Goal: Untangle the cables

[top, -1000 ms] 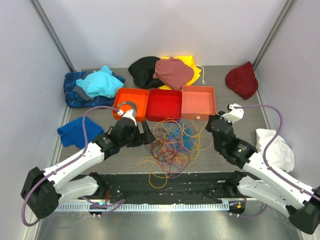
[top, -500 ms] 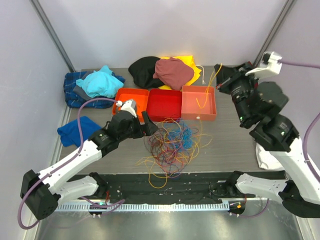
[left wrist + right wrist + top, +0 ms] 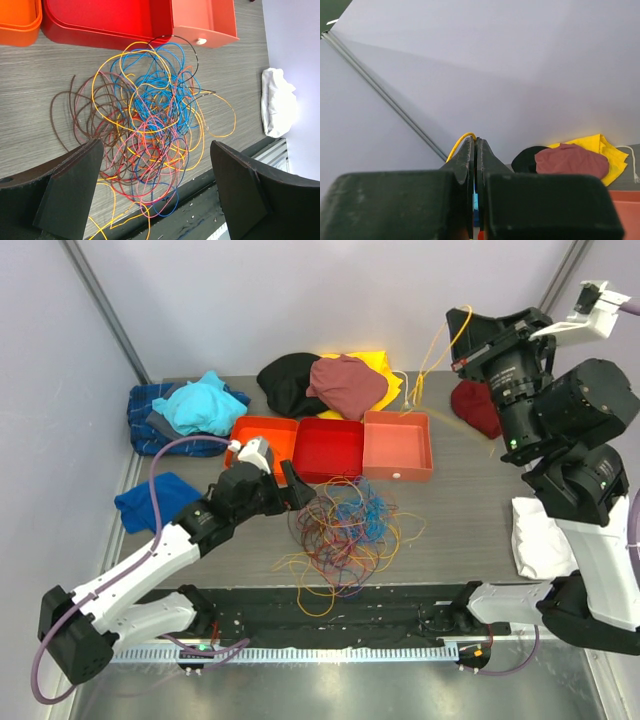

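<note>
The cables (image 3: pixel 345 530) lie in a loose tangle of orange, yellow, blue, red and brown loops on the table, in front of the trays. My left gripper (image 3: pixel 300 490) hovers at the pile's left edge, open, nothing between its fingers; in the left wrist view the cables (image 3: pixel 150 120) spread out beyond the left gripper (image 3: pixel 156 147). My right gripper (image 3: pixel 462 340) is raised high at the back right, shut on one yellow cable (image 3: pixel 430 365) that dangles toward the salmon tray. The right wrist view shows the yellow cable (image 3: pixel 457 145) arching out of the shut right gripper (image 3: pixel 475 142).
Three trays stand in a row behind the pile: orange (image 3: pixel 262 445), red (image 3: pixel 328 448), salmon (image 3: pixel 397 443). Clothes ring the table: blue (image 3: pixel 150 502), teal on plaid (image 3: pixel 190 410), black (image 3: pixel 285 380), maroon on yellow (image 3: pixel 345 385), dark red (image 3: pixel 483 400), white (image 3: pixel 540 540).
My right arm rose from beside the pile to high at the back right, drawing a yellow cable up and out. The left gripper shifted slightly and stayed open.
</note>
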### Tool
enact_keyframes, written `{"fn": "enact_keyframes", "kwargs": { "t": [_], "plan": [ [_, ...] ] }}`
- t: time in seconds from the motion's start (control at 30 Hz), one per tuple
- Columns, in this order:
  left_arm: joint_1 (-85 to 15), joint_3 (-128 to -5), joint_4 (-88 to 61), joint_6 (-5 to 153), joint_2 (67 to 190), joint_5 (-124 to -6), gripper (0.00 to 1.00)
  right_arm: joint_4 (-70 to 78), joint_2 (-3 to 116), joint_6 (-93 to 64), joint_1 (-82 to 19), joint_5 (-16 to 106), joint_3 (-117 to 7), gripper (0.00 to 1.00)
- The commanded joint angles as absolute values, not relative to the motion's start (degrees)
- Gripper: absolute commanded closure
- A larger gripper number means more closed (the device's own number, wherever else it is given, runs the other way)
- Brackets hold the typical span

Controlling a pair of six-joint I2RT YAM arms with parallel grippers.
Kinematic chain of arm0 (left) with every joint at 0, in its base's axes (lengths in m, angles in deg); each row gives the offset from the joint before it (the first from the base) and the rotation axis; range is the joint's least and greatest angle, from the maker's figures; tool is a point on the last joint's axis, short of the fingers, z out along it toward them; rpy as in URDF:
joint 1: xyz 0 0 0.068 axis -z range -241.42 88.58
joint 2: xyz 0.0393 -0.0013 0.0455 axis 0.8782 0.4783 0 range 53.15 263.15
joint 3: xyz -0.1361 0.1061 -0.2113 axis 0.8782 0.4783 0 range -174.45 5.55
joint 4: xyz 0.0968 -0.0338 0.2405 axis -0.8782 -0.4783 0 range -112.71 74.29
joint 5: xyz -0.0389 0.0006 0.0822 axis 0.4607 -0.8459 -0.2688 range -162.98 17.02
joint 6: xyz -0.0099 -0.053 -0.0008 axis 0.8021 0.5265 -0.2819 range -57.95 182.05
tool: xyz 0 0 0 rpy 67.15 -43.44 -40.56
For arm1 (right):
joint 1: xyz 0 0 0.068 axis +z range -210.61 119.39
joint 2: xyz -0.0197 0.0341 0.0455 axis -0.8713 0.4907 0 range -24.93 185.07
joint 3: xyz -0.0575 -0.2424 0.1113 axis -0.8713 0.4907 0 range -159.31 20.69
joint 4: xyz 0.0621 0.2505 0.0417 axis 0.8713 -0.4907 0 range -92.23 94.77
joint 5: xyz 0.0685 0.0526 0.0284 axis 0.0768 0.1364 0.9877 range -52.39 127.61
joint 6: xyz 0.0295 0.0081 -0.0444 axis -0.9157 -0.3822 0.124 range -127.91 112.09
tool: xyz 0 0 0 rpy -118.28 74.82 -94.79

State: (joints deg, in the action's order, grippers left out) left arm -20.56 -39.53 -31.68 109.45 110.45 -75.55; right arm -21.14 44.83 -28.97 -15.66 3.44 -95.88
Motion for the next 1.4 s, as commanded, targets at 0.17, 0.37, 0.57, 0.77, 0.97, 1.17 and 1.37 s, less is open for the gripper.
{"fn": "enact_keyframes", "kwargs": {
  "t": [0.17,0.37,0.57,0.77,0.97,1.17,1.37],
  "plan": [
    [-20.29,-36.20,-32.57,108.20,104.14,-78.51,0.06,-16.24,43.01,-24.27,-15.44,-4.30,-82.06,0.99],
    [-20.29,-33.92,-37.68,107.40,97.90,-80.98,0.06,-14.30,45.73,-23.45,-19.64,-6.25,-77.58,0.99],
    [-20.29,-32.16,-41.28,107.40,93.94,-82.29,0.05,-14.04,50.30,-27.94,-28.96,1.30,-76.52,0.99],
    [-20.29,-31.63,-42.34,107.40,93.14,-82.74,0.05,-12.81,55.39,-30.85,-35.64,6.76,-78.98,0.99],
    [-20.29,-31.46,-41.73,107.67,93.84,-82.91,0.04,-11.05,58.65,-33.31,-40.12,11.15,-76.96,0.99],
    [-20.29,-30.84,-40.76,107.84,94.90,-82.74,0.05,-5.78,59.09,-35.42,-42.33,13.88,-67.83,0.99],
    [-20.29,-30.75,-40.06,108.28,96.13,-82.12,0.04,-3.67,61.55,-36.38,-43.03,14.41,-62.99,0.99]
  ]
}}
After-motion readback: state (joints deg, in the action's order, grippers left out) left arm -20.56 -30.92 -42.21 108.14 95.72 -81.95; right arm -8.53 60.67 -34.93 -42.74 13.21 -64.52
